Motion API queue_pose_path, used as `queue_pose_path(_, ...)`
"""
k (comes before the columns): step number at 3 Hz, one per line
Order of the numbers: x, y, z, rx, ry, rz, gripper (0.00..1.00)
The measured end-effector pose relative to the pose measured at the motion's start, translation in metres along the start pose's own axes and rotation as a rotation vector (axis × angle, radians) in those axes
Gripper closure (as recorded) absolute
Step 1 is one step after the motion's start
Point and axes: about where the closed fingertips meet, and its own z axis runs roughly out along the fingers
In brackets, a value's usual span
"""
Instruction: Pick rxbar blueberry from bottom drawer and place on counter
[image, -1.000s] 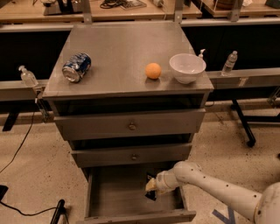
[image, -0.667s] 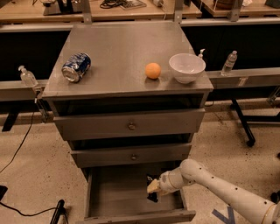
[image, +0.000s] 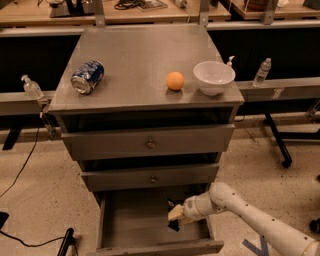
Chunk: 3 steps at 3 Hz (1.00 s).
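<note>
Counter: grey cabinet top. Carries bowl at front right, can on its side at left, orange ball just left of bowl.
Drawer: lowest of three, pulled open.
Arm: reaches in from right.
Gripper: inside drawer, right side, low over floor. Open or closed: cannot tell.
Bar: small dark shape at gripper tip, inside drawer. Held or not: cannot tell.

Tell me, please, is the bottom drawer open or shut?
Open: the bottom drawer is pulled out, with the gripper inside it.
</note>
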Motion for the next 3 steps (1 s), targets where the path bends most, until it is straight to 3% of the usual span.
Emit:
queue_pose_path(1, -0.012, -0.035, -0.040, 0.184, 0.015, -0.053, 1.00)
queue_pose_path(2, -0.029, -0.083, -0.093, 0.275, 0.071, -0.259, 1.00)
queue_pose_path(3, -0.061, -0.143, -0.117, 0.246, 0.062, -0.453, 1.00)
